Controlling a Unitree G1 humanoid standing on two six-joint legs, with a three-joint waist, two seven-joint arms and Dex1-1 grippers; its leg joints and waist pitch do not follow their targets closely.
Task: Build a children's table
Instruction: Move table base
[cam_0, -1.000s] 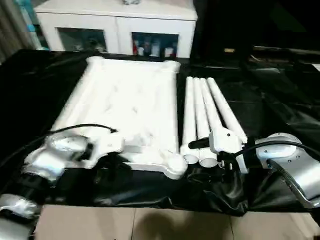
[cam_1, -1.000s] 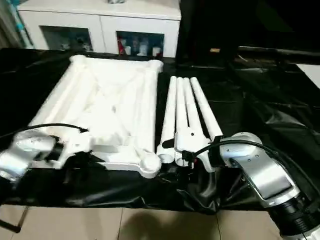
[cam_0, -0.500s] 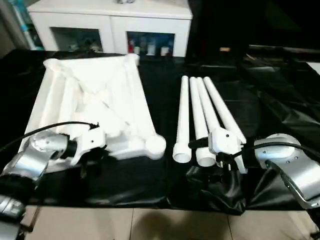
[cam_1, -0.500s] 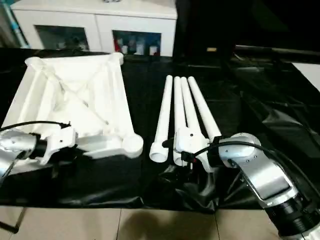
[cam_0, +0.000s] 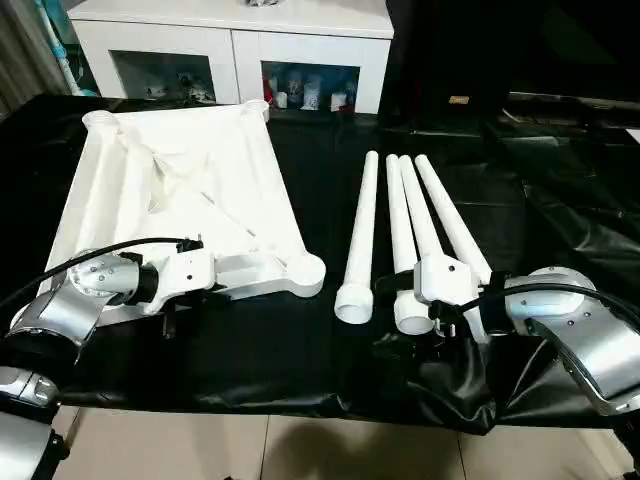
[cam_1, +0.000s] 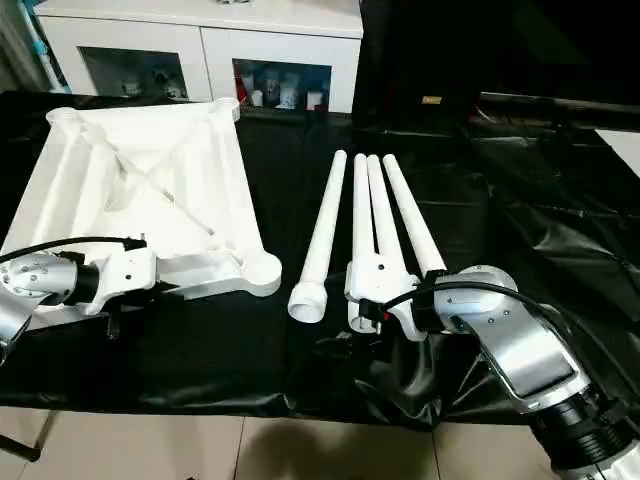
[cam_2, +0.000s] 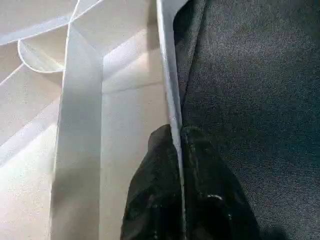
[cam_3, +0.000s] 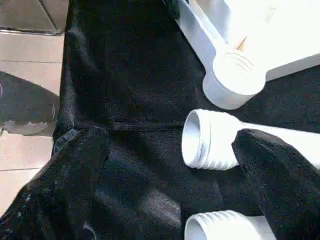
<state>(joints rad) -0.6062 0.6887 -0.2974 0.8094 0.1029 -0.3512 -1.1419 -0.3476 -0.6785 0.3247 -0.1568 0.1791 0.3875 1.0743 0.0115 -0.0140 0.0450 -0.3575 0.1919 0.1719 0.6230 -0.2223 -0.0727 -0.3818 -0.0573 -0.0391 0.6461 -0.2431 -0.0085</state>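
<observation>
Nearest, the left pincer (cam_2: 181, 165) is clamped on the near rim of the table top (cam_0: 180, 190), which lies ribs-up on the black-draped counter (cam_0: 300, 340). The right pincer (cam_0: 440, 312) sits at the legs' (cam_0: 400, 225) threaded ends, open and empty. Judged step: preparing parts; next, lift one leg toward the near corner socket (cam_0: 305, 268).

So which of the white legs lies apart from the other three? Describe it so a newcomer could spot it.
On the black-covered table, right of the upturned white tabletop, four legs lie side by side. It is the leg nearest the tabletop: angled away from the bundled three legs, its threaded end open toward the robot, untouched by the right gripper.
</observation>
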